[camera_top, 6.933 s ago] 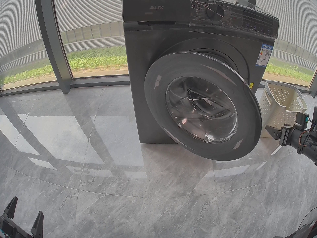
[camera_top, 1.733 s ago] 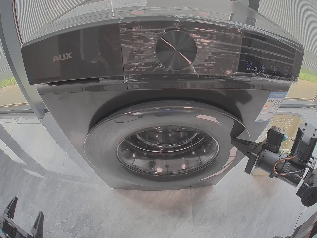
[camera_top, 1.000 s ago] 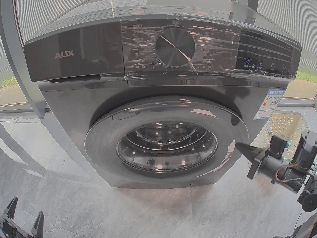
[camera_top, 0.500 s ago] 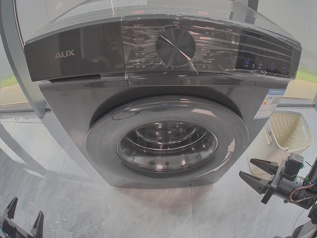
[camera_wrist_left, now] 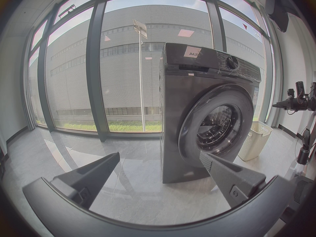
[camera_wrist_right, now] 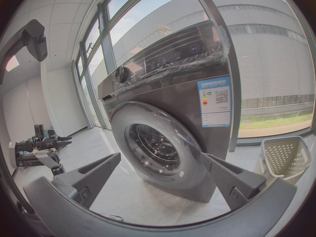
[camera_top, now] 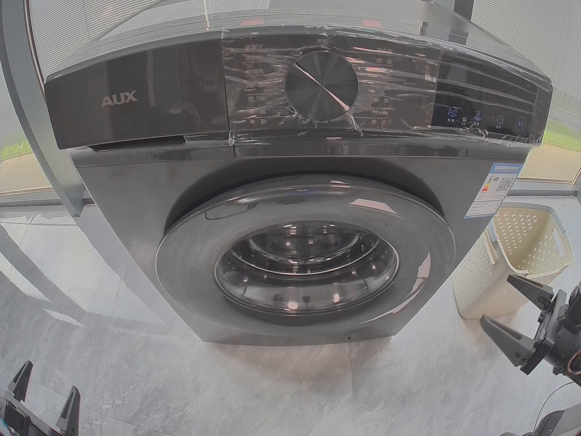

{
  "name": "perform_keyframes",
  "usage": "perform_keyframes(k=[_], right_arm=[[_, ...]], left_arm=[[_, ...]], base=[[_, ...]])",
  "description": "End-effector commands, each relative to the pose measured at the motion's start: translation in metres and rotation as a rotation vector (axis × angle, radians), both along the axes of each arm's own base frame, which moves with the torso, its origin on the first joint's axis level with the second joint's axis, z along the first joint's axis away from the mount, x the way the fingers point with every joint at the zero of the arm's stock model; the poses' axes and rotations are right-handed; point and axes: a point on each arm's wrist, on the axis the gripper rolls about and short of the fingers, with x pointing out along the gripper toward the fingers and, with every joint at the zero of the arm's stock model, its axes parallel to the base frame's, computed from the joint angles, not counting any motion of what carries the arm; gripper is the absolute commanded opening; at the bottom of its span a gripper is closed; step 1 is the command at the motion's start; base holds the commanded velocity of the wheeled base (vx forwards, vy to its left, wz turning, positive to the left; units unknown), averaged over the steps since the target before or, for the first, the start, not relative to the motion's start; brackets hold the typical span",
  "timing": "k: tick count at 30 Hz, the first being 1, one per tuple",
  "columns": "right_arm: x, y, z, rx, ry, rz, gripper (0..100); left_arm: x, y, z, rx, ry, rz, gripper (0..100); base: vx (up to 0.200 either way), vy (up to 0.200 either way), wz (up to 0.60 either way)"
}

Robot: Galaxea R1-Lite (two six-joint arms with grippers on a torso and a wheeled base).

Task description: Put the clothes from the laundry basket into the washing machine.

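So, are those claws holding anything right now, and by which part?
Nothing is held. The right claw hangs open and empty near the laundry basket, and the left claw is open and empty well above the floor.

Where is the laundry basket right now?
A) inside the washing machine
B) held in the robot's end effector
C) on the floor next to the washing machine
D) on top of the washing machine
C: the laundry basket stands on the floor to the right of the washing machine, and the right end effector near it is open and empty.
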Motion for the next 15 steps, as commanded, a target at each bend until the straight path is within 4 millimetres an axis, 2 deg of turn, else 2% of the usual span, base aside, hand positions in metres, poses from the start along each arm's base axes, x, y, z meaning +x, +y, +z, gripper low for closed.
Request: perform_keyframes(k=[1, 7, 13, 15], right_arm=[[-0.028, -0.026, 0.004, 0.009, -0.117, -0.142, 100], [-0.052, -0.040, 0.000, 0.022, -0.170, -0.249, 100], [-0.084, -0.049, -0.018, 0.033, -0.204, -0.293, 100], [-0.089, -0.050, -0.022, 0.033, -0.209, -0.304, 100]], left_arm=[[0.000, 0.000, -0.005, -0.001, 0.000, 0.000, 100], [0.000, 0.000, -0.005, 0.004, 0.000, 0.000, 100], [0.000, 0.000, -0.005, 0.002, 0.000, 0.000, 100], [0.000, 0.000, -0.005, 0.002, 0.000, 0.000, 100]], base=[[0.000, 0.000, 0.00], [0.000, 0.000, 0.00], [0.000, 0.000, 0.00], [0.000, 0.000, 0.00]])
